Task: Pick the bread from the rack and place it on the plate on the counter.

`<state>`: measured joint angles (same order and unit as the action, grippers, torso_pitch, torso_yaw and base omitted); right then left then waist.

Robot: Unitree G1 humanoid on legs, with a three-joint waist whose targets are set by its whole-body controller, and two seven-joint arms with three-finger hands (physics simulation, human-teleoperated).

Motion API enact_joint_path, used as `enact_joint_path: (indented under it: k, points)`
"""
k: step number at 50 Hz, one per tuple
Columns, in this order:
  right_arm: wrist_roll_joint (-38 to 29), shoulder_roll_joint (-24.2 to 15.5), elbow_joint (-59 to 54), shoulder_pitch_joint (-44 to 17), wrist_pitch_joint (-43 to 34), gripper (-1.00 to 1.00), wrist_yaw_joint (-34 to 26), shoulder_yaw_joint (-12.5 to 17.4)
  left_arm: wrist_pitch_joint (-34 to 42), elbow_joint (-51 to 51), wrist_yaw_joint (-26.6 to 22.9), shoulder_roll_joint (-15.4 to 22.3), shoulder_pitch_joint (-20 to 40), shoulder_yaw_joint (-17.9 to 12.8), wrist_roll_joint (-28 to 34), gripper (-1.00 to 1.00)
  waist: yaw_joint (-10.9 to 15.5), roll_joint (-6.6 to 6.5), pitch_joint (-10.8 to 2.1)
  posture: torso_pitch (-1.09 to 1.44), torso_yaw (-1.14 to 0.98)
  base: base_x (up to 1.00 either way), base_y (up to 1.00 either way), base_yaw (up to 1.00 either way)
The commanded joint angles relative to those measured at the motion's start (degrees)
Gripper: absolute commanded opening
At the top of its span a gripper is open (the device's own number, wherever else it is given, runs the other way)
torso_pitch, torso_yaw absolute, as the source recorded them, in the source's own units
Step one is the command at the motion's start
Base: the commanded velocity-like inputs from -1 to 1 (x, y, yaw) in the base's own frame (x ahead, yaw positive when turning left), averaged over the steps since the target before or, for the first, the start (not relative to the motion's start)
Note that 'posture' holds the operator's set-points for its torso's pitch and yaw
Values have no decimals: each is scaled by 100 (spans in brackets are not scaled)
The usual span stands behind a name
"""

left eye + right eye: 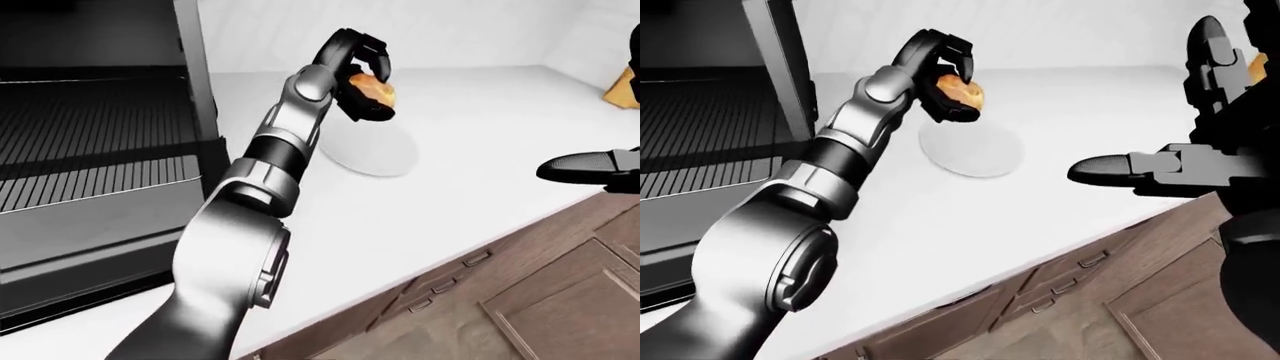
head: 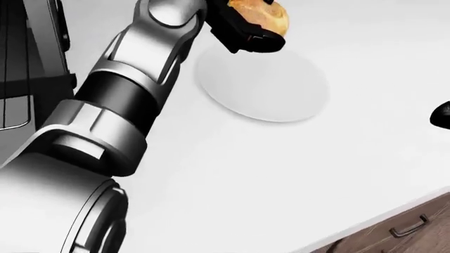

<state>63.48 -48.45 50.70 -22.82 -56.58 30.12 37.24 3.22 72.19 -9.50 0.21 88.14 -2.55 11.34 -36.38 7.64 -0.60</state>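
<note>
Golden-brown crusty bread roll (image 1: 372, 88) clamped in black three-finger left hand (image 1: 362, 75), held above upper-left rim of round white plate (image 2: 270, 89) on white counter (image 2: 281, 174); plate bare. Black right hand (image 1: 1200, 161) w/ fingers spread, holding nothing, partly cut off at frame edge.

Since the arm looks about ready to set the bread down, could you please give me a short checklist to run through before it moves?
1. Bread gripped: ok, the left hand has its fingers closed round it.
2. Plate bare: ok, nothing lies on it.
3. Bread over the plate: not ok yet; in the head view it hangs at the plate's upper left rim, not its middle.
4. Height above the plate: cannot tell exactly, though the bread shows clear of it in the left-eye view.
5. Right hand out of the way: ok, open and off to the right of the plate.
</note>
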Motion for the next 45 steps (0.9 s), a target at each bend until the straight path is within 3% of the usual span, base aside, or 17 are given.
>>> enact_joint_path:
  k: [1, 9, 12, 19, 24, 28, 33, 39, 45]
  points:
    - [-60, -109, -2, -123, 127, 100, 52, 124, -269, -179, 104, 54, 237, -61, -36, -100, -21, 11, -146, 0, -71, 0, 0, 0]
    - [156, -228, -24, -119, 132, 100, 136, 239, -549, 36, 328, 140, 155, -229, -124, -100, -194, 1, -151, 1, -74, 0, 0, 0]
    - [51, -182, -4, -78, 184, 100, 137, 135, -552, 85, 457, 141, 132, -390, -310, -100, -243, 1, -144, 1, -74, 0, 0, 0]
    - [65, -147, 37, -63, 148, 100, 135, 185, -700, 155, 573, 108, 100, -444, -501, -100, -314, -22, -152, 1, -74, 0, 0, 0]
    - [408, -315, 22, -123, 161, 100, 376, 358, -754, 202, 541, 74, 95, -435, -525, -100, -333, -34, -155, 1, -74, 0, 0, 0]
    - [880, -580, 16, -50, 236, 100, 666, 677, -786, 218, 499, 51, 92, -419, -510, -100, -338, -33, -136, 2, -74, 0, 0, 0]
    - [1770, -1179, 18, 53, 547, 100, 1242, 966, -875, 234, 456, 31, 57, -421, -477, -100, -325, -21, -22, 7, -74, 0, 0, 0]
    - [2313, -1776, -88, 159, 963, 100, 1587, 1085, -885, 245, 489, 22, 59, -438, -464, -100, -330, -5, 173, 13, -74, 0, 0, 0]
    - [2301, -1927, -123, 202, 1215, 100, 1655, 918, -868, 251, 484, 14, 69, -437, -441, -100, -333, 9, 391, 19, -74, 0, 0, 0]
